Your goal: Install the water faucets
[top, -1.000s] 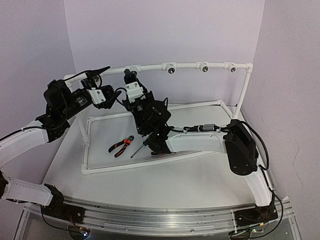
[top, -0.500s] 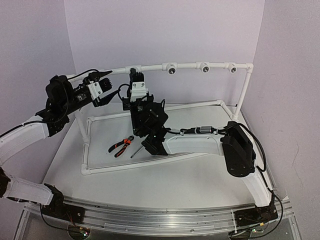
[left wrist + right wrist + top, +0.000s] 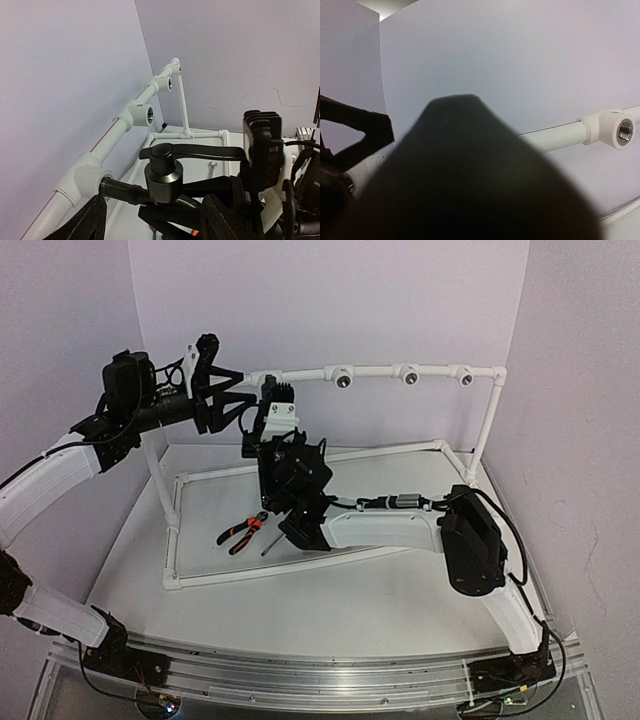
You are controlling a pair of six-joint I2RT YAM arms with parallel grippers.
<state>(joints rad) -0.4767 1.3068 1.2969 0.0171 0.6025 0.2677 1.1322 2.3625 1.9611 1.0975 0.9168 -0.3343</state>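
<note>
The black faucet (image 3: 162,176) lies level in the left wrist view, its lever handle (image 3: 200,151) on top. Its threaded end sits at the socket of a white tee (image 3: 86,176) on the pipe rail (image 3: 340,374). My left gripper (image 3: 152,202) is open, with its spread fingers (image 3: 85,225) below and on either side of the faucet. In the top view it (image 3: 235,390) is raised at the rail's left end. My right gripper (image 3: 272,402) is at the faucet's spout end (image 3: 261,145) and appears shut on it. A dark blur (image 3: 470,190) fills the right wrist view.
Several open tee sockets (image 3: 141,114) line the rail toward the far post (image 3: 488,425). Orange-handled pliers (image 3: 241,532) and a thin tool (image 3: 272,543) lie inside the white pipe frame (image 3: 176,530) on the table. A small wrench (image 3: 212,166) lies further back.
My left gripper has turned at the rail's left end, beside the right gripper. The right gripper has stayed in about the same place.
</note>
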